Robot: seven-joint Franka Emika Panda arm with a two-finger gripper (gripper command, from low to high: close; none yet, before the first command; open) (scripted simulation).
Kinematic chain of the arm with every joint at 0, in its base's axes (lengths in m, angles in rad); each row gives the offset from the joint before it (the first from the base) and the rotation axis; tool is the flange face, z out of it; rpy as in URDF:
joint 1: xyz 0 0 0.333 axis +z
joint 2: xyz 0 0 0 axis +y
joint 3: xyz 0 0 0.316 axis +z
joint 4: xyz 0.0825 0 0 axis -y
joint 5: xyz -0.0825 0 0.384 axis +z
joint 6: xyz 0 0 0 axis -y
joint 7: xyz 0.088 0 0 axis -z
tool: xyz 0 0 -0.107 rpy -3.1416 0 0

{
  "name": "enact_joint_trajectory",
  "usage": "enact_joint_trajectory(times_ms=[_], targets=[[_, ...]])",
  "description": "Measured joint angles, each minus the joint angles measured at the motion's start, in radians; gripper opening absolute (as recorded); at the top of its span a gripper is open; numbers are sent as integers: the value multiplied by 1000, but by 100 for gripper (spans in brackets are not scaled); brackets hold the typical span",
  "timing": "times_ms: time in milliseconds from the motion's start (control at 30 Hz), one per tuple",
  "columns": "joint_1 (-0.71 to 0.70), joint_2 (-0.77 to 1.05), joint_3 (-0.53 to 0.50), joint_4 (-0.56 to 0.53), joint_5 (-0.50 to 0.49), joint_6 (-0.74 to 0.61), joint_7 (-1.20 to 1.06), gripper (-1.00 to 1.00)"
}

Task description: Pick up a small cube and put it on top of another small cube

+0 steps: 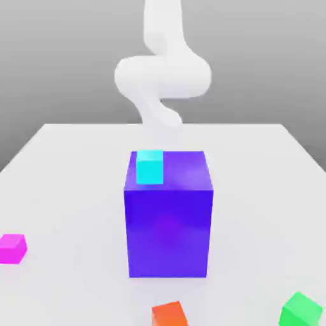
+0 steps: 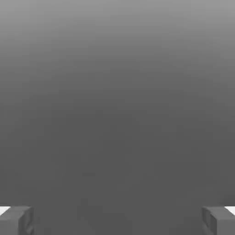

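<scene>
The exterior view looks from in front of the white table (image 1: 63, 159) and a bit above it. It faces the white arm (image 1: 162, 76) at the far side. A big blue block (image 1: 169, 216) stands close in the middle, so this camera sits near and low. The hand view looks out from the hand, between the two grey fingertips (image 2: 16, 220) of the gripper (image 2: 117, 220), which stand far apart. It faces plain grey. Nothing on the table can be matched between the two views.

wide-spread pincer (image 2: 117, 220) fingertips (image 2: 16, 220), nothing between
</scene>
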Motion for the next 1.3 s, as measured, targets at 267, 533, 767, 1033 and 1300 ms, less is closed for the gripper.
enact_joint_trajectory(times_ms=[267, 533, 767, 1033, 1300], targets=[[33, 288, -236, -52, 84, 111, -269, 0], [14, 582, -423, -102, 232, 214, -581, 0], [-122, 839, -470, -145, 351, 304, -845, 0], [-295, 1093, -396, -149, 467, 443, -1054, 0], [-372, 1173, -304, -126, 545, 497, -1115, -100]])
